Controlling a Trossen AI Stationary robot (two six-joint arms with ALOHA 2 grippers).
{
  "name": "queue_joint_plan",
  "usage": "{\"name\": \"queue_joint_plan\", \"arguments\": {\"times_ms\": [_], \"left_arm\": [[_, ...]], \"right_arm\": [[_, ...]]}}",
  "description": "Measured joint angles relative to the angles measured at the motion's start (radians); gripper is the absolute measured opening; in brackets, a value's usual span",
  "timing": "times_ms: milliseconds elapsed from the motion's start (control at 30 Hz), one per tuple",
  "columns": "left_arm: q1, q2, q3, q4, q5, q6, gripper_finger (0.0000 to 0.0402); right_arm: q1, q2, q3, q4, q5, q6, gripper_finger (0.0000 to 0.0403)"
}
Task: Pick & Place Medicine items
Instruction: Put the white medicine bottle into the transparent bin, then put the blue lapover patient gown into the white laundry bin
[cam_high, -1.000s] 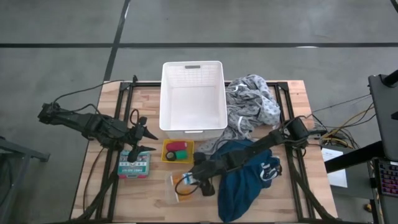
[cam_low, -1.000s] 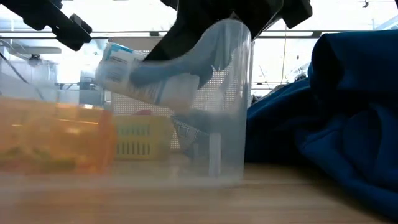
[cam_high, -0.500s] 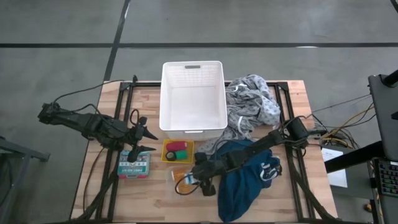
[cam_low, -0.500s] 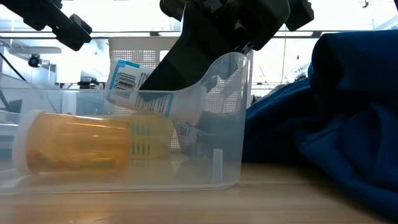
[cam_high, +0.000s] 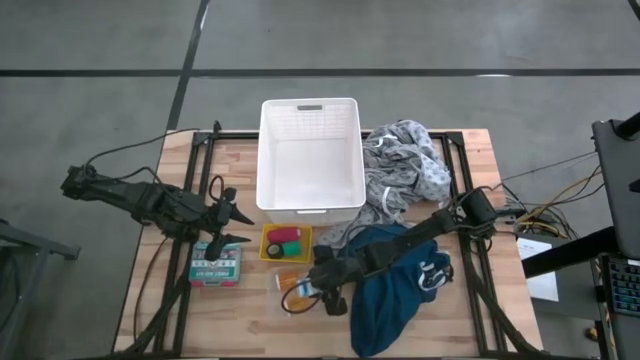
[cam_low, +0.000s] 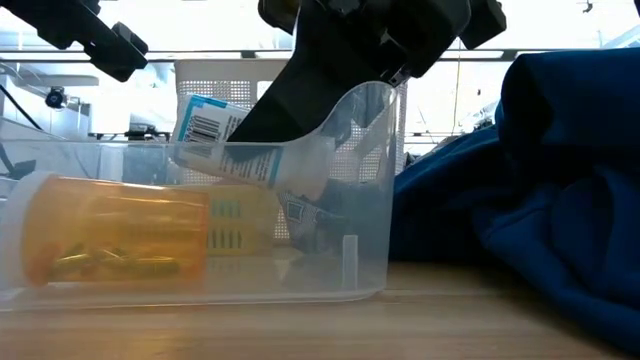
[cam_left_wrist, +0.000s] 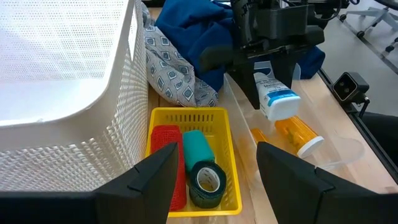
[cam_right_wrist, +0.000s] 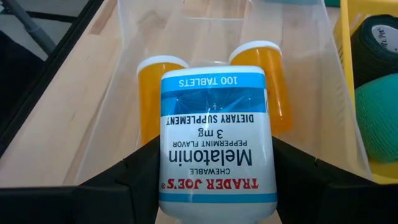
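Observation:
My right gripper (cam_high: 322, 287) is shut on a white bottle with a blue label (cam_right_wrist: 214, 143), held over a clear plastic tray (cam_low: 350, 270) at the table's near middle. Two orange pill bottles (cam_right_wrist: 155, 93) (cam_right_wrist: 267, 81) lie on their sides in that tray, under the white bottle. A yellow basket (cam_left_wrist: 233, 168) beside the tray holds a red piece (cam_left_wrist: 165, 155), a teal roll (cam_left_wrist: 198, 146) and a dark green roll (cam_left_wrist: 207, 182). My left gripper (cam_high: 232, 225) waits open at the table's left, above the wood, holding nothing. My right gripper pinches the white bottle by its two opposite sides (cam_right_wrist: 171, 186) between its fingers (cam_right_wrist: 124, 186), at the end of the bottle nearer the wrist. The fingers slant down from the table's right and lie along the bottle. The bottle is tilted over the tray; whether it touches the tray I cannot tell.
A white perforated basket (cam_high: 310, 150) stands at the far middle. A grey patterned cloth (cam_high: 410, 165) lies to its right, and a blue cloth (cam_high: 395, 290) lies heaped under the right arm. A teal box (cam_high: 216, 264) lies below the left gripper.
The clear tray, which was in motion a second ago, now rests flat on the table. The orange bottle in it has rolled a little along the tray floor. Both arms have kept their places.

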Motion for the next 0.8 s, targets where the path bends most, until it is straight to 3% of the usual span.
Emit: {"name": "queue_joint_plan", "arguments": {"times_ms": [267,800], "left_arm": [[0.000,0.000,0.000,0.000,0.000,0.000,0.0226],[0.000,0.000,0.000,0.000,0.000,0.000,0.0226]], "right_arm": [[0.000,0.000,0.000,0.000,0.000,0.002,0.0238],[-0.005,0.000,0.000,0.001,0.009,0.001,0.0322]]}}
